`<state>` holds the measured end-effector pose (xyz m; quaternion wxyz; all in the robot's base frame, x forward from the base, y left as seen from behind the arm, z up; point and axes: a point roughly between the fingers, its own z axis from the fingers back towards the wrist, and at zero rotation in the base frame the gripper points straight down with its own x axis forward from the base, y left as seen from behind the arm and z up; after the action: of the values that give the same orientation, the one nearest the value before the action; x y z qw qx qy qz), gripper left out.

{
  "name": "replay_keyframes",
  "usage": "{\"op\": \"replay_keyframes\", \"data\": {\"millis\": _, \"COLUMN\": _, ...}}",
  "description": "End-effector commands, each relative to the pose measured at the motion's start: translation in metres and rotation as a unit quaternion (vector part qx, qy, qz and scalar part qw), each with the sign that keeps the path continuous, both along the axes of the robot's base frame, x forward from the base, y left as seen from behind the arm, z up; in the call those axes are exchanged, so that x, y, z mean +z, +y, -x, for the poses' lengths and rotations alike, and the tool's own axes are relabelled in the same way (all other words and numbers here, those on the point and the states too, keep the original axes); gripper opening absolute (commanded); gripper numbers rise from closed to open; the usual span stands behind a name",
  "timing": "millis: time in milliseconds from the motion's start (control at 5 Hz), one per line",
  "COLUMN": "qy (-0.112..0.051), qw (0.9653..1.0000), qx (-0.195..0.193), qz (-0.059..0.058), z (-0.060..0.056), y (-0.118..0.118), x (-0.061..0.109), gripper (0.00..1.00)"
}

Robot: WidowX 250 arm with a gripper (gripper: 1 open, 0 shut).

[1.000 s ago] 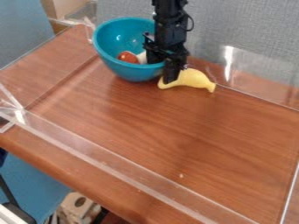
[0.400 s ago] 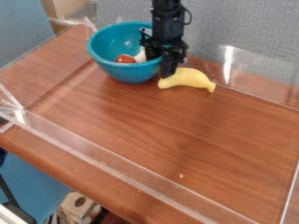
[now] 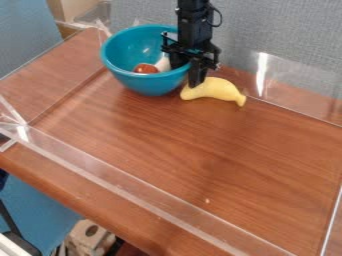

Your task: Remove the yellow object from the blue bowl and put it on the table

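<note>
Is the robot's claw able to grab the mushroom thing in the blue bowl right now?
Probably yes. The gripper hangs over the blue bowl's rim, and the red and white item lies uncovered inside, nothing over it.

Your slim matte-black robot arm [image 3: 195,22], stacked blocky segments, wider boxy black wrist housing with small side protrusions, narrow black two-finger gripper [image 3: 197,78] at the tip, no markings you can make out

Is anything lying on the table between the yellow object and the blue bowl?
In the camera view, only the claw hangs there, over the bowl's rim, between the yellow object and the blue bowl.
</note>
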<state>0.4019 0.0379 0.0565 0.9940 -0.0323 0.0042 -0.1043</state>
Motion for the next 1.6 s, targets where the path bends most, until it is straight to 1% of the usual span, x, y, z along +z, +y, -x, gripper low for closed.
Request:
{"op": "replay_keyframes", "data": {"millis": 0, "qy": -0.030, "qw": 0.9996, "qx": -0.001, "qz": 0.001, "z": -0.013, "y": 0.004, "x": 0.014, "gripper": 0.00}}
{"op": "replay_keyframes", "data": {"millis": 400, "qy": -0.031, "qw": 0.9984, "qx": -0.046, "qz": 0.009, "z": -0.009, "y": -0.004, "x": 0.020, "gripper": 0.00}}
{"op": "replay_keyframes", "data": {"millis": 1000, "qy": -0.034, "qw": 0.9985, "qx": -0.038, "qz": 0.020, "z": -0.019, "y": 0.010, "x": 0.018, "gripper": 0.00}}
{"op": "replay_keyframes", "data": {"millis": 1400, "qy": -0.036, "qw": 0.9969, "qx": -0.064, "qz": 0.029, "z": -0.005, "y": 0.032, "x": 0.016, "gripper": 0.00}}
